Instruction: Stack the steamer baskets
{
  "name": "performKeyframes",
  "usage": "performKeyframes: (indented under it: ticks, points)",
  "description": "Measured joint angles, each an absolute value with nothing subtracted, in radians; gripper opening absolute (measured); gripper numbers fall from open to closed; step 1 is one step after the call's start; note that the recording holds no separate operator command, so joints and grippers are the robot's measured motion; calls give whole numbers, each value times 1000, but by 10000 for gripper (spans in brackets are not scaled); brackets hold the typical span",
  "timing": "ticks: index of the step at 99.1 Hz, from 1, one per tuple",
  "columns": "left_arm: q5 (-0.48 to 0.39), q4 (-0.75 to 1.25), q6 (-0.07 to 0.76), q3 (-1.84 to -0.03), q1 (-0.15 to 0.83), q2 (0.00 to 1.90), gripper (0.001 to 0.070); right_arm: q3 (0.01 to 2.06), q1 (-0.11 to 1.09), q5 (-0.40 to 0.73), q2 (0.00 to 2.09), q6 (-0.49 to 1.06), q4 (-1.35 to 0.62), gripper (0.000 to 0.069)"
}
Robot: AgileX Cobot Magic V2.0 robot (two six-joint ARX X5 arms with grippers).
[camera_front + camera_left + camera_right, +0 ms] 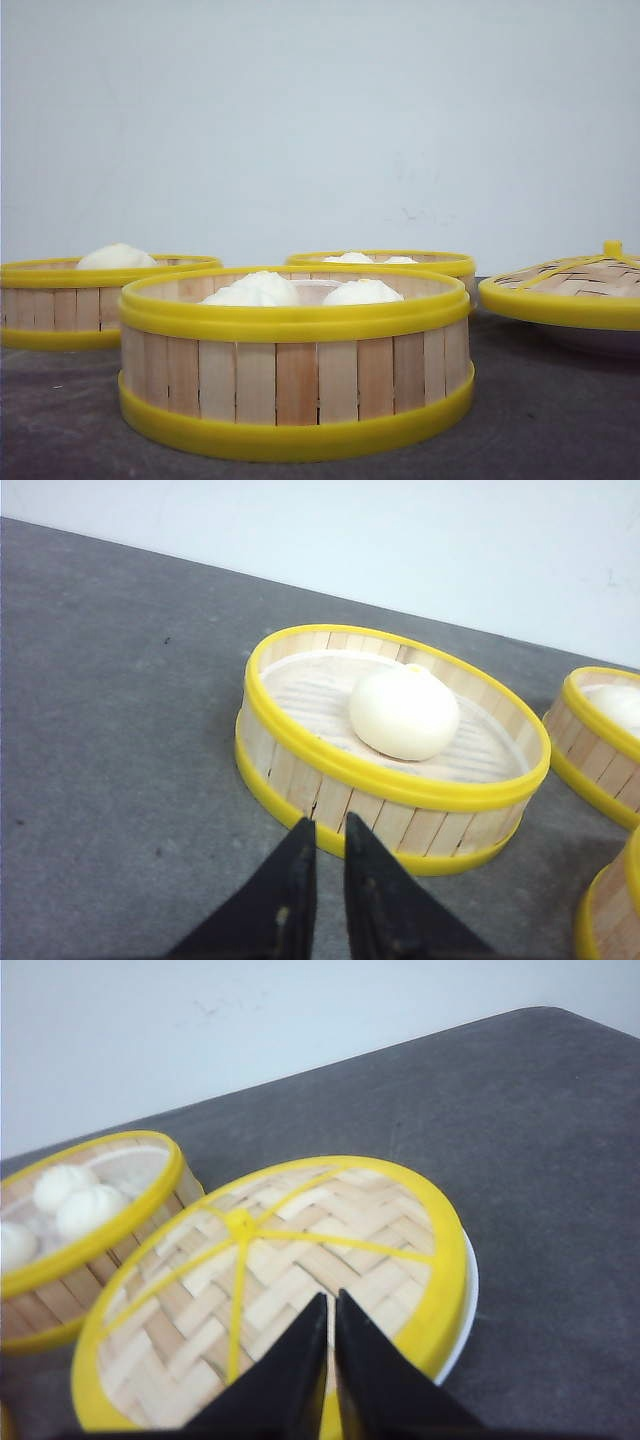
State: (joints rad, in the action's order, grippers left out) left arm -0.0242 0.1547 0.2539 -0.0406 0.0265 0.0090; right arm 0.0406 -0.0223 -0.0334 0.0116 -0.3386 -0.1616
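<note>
Three steamer baskets stand apart on the dark table, none on another. The nearest steamer basket [296,360] holds three white buns. Another basket [60,300] with one bun sits at the left, and a further basket [400,262] stands behind. In the left wrist view my left gripper [328,825] is shut and empty, just short of the wall of the one-bun basket [390,780]. My right gripper [330,1300] is shut and empty, hovering over the woven lid [270,1280]. Neither gripper shows in the front view.
The domed woven lid [570,285] with its yellow rim and knob rests on a white plate [600,340] at the right. A bun-filled basket [90,1230] stands beside the lid. Parts of two more baskets [605,740] [610,910] show near the left gripper. A pale wall backs the table.
</note>
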Motion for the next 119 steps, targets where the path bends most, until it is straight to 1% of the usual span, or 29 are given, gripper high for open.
performKeyframes:
  ticks: [10,20,27,38,46,65,73,80,84,87,91,96,99,101,105,109,119]
  points:
    - [-20,160,285,-77,27,40,24,109,-22,-33,45,-350,-161,8]
    - [-7,157,303,-160,27,102,24,206,-22,-33,113,-362,-171,8]
    - [4,154,306,-233,27,166,24,284,-22,-36,184,-364,-176,8]
    - [5,159,303,-372,27,302,24,440,-22,-69,326,-342,-225,8]
    - [-15,187,295,-498,27,414,24,578,-18,-82,438,-301,-297,8]
    - [-112,299,269,-802,27,664,24,903,35,-79,665,-176,-476,8]
    - [-130,336,247,-875,30,726,25,980,60,-79,714,-135,-513,8]
    - [-131,350,230,-896,32,749,31,1005,79,-79,737,-117,-529,13]
    - [-131,360,223,-896,33,753,54,1006,87,-79,746,-108,-541,47]
    - [-131,373,219,-896,33,754,88,1006,92,-79,751,-105,-554,98]
    - [-131,385,210,-896,33,754,157,1005,98,-79,760,-102,-569,200]
    - [-131,387,200,-896,33,754,266,1005,104,-79,773,-103,-577,347]
    - [-131,386,196,-896,33,754,326,1005,107,-79,781,-104,-577,416]
    - [-131,386,194,-896,33,754,359,1005,112,-80,785,-105,-577,447]
    - [-131,386,191,-896,33,754,407,1005,118,-80,792,-107,-576,488]
    - [-131,386,190,-896,33,754,436,1007,125,-87,801,-110,-576,511]
    - [-133,386,184,-896,46,754,459,1039,145,-122,848,-121,-574,529]
